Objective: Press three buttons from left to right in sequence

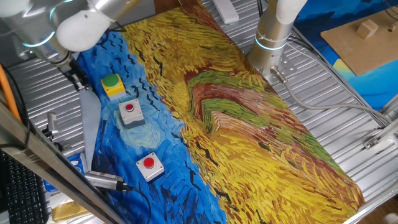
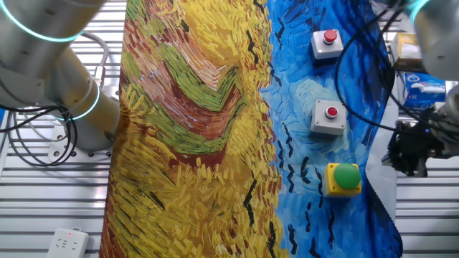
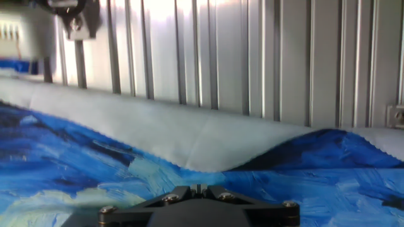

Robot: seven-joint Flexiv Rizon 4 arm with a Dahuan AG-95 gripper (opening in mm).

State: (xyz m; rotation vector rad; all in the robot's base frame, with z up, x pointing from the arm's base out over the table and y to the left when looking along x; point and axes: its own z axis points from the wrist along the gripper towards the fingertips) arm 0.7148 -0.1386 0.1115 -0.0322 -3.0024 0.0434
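Observation:
Three buttons sit in a row on the blue part of the painted cloth (image 1: 249,124). The green button (image 1: 112,82) (image 2: 346,176) has a yellow box. The middle red button (image 1: 129,109) (image 2: 330,112) is on a grey box, and the far red button (image 1: 148,164) (image 2: 329,36) on a white box. My gripper (image 1: 81,82) (image 2: 410,152) hangs off the cloth's edge, beside the green button and apart from it. In the hand view the fingertips (image 3: 197,188) meet with no gap and hold nothing. That view shows no button, only blue cloth, its pale folded hem (image 3: 189,135) and the ribbed metal table.
Ribbed metal table (image 3: 252,57) surrounds the cloth. A second arm's white base (image 1: 273,34) stands at the cloth's far side. A cardboard sheet with a wooden block (image 1: 368,28) lies beyond it. A metal cylinder (image 1: 102,180), cables (image 2: 373,72) and a power strip (image 2: 68,242) lie near the edges.

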